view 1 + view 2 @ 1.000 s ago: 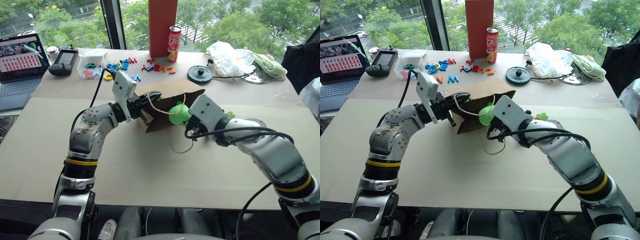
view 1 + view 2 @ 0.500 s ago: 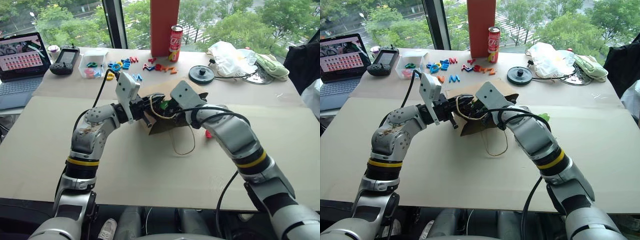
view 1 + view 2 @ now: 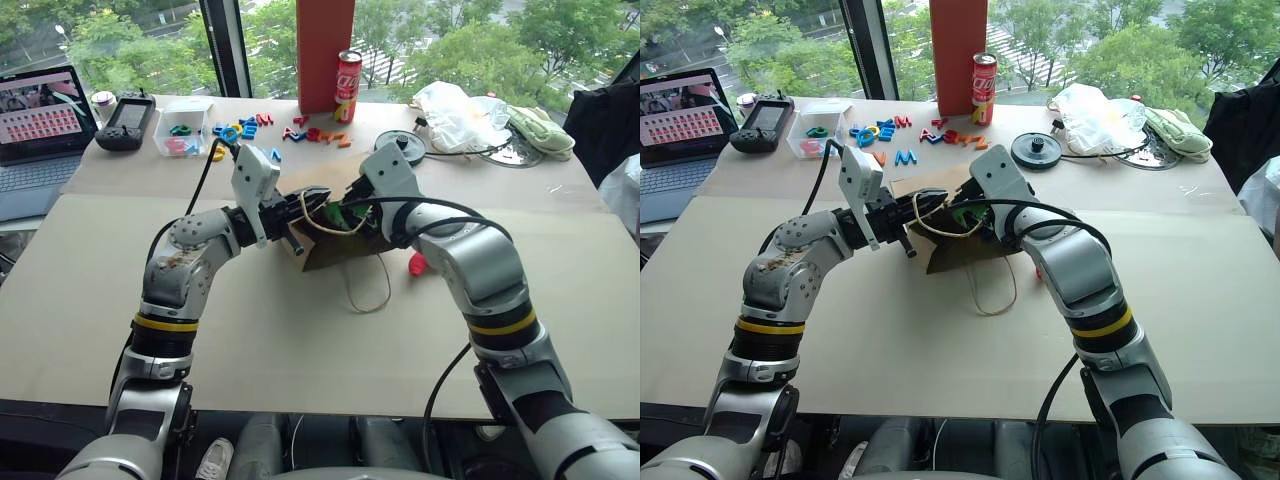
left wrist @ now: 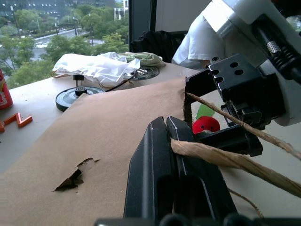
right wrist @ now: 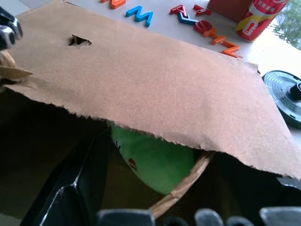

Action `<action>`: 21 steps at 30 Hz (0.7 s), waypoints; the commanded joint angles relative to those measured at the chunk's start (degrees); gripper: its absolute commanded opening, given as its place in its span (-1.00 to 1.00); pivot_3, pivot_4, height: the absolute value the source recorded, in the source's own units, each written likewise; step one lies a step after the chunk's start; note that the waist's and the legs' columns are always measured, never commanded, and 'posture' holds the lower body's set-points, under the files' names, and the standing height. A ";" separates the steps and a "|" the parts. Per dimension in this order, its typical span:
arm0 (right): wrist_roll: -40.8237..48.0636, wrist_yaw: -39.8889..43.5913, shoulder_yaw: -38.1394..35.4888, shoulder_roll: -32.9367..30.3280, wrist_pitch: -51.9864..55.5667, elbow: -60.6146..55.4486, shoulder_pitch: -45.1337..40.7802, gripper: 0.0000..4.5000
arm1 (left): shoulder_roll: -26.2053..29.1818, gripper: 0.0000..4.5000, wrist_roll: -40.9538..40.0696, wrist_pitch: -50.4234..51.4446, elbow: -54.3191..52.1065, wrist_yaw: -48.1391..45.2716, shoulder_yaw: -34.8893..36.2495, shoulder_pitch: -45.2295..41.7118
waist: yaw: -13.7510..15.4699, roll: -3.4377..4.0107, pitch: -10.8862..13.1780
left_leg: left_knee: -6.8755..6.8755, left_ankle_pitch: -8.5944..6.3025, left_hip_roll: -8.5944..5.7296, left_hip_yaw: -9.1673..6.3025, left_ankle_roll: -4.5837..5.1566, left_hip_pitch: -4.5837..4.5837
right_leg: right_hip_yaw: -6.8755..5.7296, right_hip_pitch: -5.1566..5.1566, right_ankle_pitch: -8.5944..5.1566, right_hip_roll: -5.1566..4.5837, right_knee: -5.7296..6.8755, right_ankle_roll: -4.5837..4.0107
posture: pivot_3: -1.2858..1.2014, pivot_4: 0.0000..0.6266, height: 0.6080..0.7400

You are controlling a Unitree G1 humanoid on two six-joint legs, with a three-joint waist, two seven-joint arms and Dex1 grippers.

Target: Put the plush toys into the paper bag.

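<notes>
The brown paper bag (image 3: 342, 252) lies on its side in the middle of the table, mouth toward me. My left gripper (image 3: 312, 196) is shut on its twine handle (image 4: 211, 157) and holds the top panel (image 5: 164, 84) up. My right gripper (image 3: 350, 213) reaches into the mouth, its fingers (image 5: 82, 181) spread wide. The green plush toy (image 5: 153, 160) sits between them inside the bag, and a bit of it shows at the opening (image 3: 333, 214). The red plush toy (image 3: 418, 264) lies on the table just right of the bag, below my right forearm.
Behind the bag are coloured plastic letters (image 3: 300, 130), a tall red-orange box (image 3: 325, 50) and a soda can (image 3: 348, 73). A black disc (image 3: 400, 148) and a white plastic bag (image 3: 455, 115) lie at the back right. A laptop (image 3: 40, 115) and a controller (image 3: 125, 120) are at the back left.
My right gripper carried the green toy from beside the bag into its mouth, then its fingers spread. The red toy now shows on the table. My left gripper stayed put.
</notes>
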 commanded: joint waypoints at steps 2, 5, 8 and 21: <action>3.98 2.81 -7.28 -2.69 3.62 -8.82 2.75 0.72 | -0.10 -1.00 -0.26 -0.63 -1.36 0.14 0.39 -0.88 | 0.14 0.00 0.00 | 0.00 0.00 -0.01 0.00 0.00 -0.01 | 0.00 0.00 0.00 -0.01 -0.01 0.00 | 0.03 -0.52 0.98; 6.88 4.77 -12.21 -5.09 6.79 -14.59 6.56 0.72 | -0.13 -1.00 -0.25 -0.62 -1.30 0.25 0.48 -0.82 | 0.32 0.00 0.00 | -0.01 0.00 -0.02 -0.01 0.00 -0.01 | -0.01 0.02 0.00 -0.03 -0.05 0.00 | 0.03 -0.52 0.98; 9.40 6.69 -16.21 -7.41 8.74 -19.27 11.45 0.72 | -0.12 -1.00 -0.26 -0.69 -1.14 0.26 0.58 -0.79 | 0.31 0.00 0.00 | -0.02 0.00 -0.01 -0.02 0.00 -0.01 | -0.01 0.02 0.00 -0.02 -0.08 0.00 | 0.03 -0.52 0.98; -2.76 -14.82 -18.18 4.82 10.11 -13.68 22.96 0.72 | -0.23 -1.00 0.10 -1.16 -0.44 -0.05 0.46 -0.90 | -0.12 0.00 0.00 | -0.01 0.01 -0.04 -0.02 -0.02 0.09 | 0.07 0.04 -0.01 0.08 -0.02 0.00 | 0.03 -0.52 0.98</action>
